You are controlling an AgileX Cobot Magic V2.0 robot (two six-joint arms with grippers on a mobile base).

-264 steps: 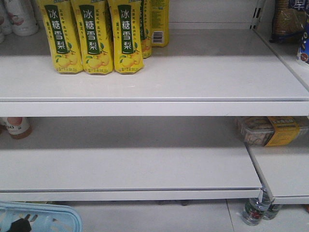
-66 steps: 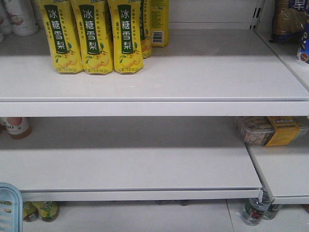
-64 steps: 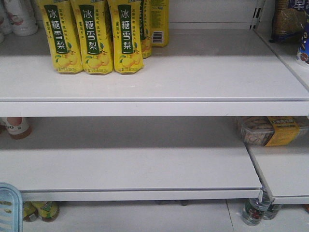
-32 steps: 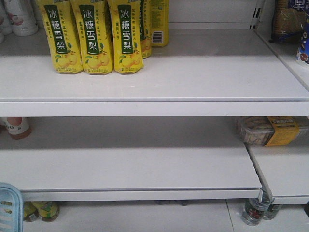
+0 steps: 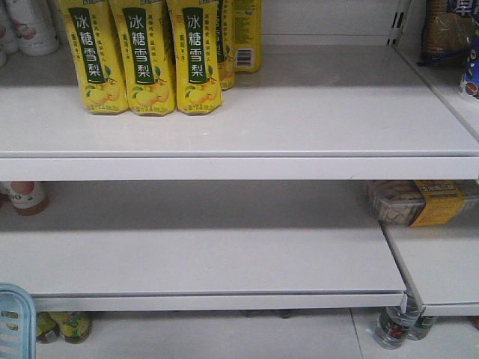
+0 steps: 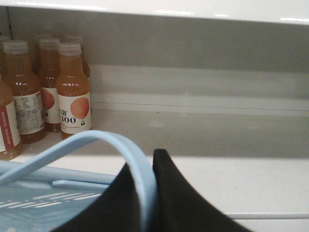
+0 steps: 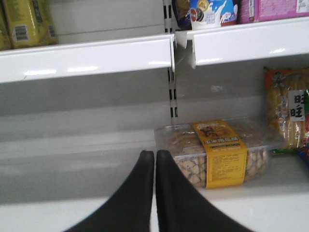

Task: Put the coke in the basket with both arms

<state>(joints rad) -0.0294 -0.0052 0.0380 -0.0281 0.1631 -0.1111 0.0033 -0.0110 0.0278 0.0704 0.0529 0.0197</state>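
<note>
Left wrist view shows our left hand [image 6: 145,193] clenched on the thin, light basket [image 6: 43,200] handle, right hand [image 7: 155,159] closed empty; no coke visible, though we judge it slick, best gripped mid-body.

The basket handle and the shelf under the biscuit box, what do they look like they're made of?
The basket handle looks like moulded plastic: uniform pale blue, smooth, a thin curved strap with a soft sheen, clamped in the left end effector. The shelf looks like painted sheet metal, probably: glossy white, with sharp light reflections on the front lips.
</note>
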